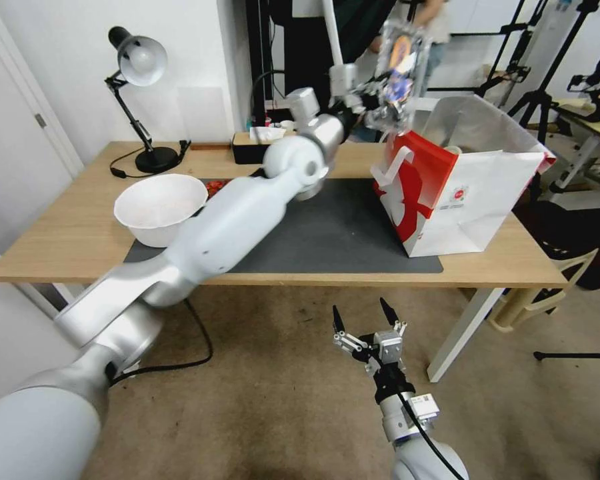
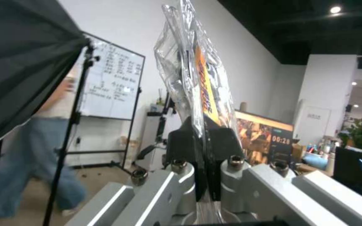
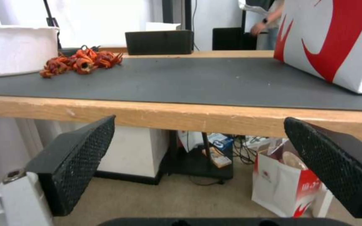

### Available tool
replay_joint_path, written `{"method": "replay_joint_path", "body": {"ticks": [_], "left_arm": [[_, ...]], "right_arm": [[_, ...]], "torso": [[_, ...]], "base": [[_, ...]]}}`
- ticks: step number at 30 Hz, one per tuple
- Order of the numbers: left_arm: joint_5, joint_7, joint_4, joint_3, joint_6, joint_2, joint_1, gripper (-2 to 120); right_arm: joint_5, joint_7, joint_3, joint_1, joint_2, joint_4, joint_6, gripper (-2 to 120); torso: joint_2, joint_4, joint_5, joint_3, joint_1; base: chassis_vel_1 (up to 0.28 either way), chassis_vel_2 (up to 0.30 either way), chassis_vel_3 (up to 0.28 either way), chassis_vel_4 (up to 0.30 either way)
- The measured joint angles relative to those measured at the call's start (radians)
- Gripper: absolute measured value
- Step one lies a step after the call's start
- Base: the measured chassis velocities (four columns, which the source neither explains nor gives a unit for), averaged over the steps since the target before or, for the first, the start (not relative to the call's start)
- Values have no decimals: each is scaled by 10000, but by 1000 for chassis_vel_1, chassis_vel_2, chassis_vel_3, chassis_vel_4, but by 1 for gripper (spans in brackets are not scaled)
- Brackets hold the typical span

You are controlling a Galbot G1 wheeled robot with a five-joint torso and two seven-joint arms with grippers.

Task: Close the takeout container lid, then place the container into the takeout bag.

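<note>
Overhead, one takeout container hangs on edge above the rear left corner of the one takeout bag, lid shut against the tray. Left gripper reaches across the table, its two fingers clenched on the container's lower rim. Bag stands upright and open on the right end of the dark mat. One white bowl sits at the mat's left end, well apart from the bag. Right gripper waits below the table's front edge, two fingers spread, grasping nothing.
</note>
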Motion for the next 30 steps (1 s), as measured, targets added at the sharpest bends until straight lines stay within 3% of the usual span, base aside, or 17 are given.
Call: {"method": "replay_joint_path", "body": {"ticks": [9, 16, 18, 21, 27, 29, 30], "left_arm": [[248, 105, 523, 183, -158, -609, -355, 0], [1620, 503, 1041, 1032, -550, -1120, -490, 0], [2804, 667, 1357, 1434, -760, -1294, -654, 0], [3158, 690, 1387, 1611, -804, -1248, -739, 7], [3091, 538, 1214, 1655, -755, -1075, -692, 32], [3067, 508, 1175, 1653, -751, -1042, -668, 34], [2955, 385, 1010, 1635, -723, -932, -615, 42]], "right_arm": [[-63, -3, -22, -21, 91, -53, 1, 100], [15, -3, 22, 76, 4, -95, 0, 100], [24, 0, 1, 97, 97, -142, -8, 100], [24, 0, -7, 107, 124, -158, -9, 100], [63, -109, -19, 163, 122, -185, -8, 100], [69, -117, -23, 169, 119, -190, -7, 100], [78, -129, -33, 194, 116, -206, -7, 100]], "torso": [[0, 2, -2, 0, 0], [0, 1, -2, 0, 0], [0, 1, -1, -1, 0], [0, 3, -3, 0, 0], [0, 2, -4, 0, -1], [0, 3, -4, 0, 0], [0, 3, -4, 0, 0]], "base": [[0, 0, 0, 0], [0, 0, 0, 0], [0, 0, 0, 0], [0, 0, 0, 0], [0, 0, 0, 0], [0, 0, 0, 0], [0, 0, 0, 0]]}}
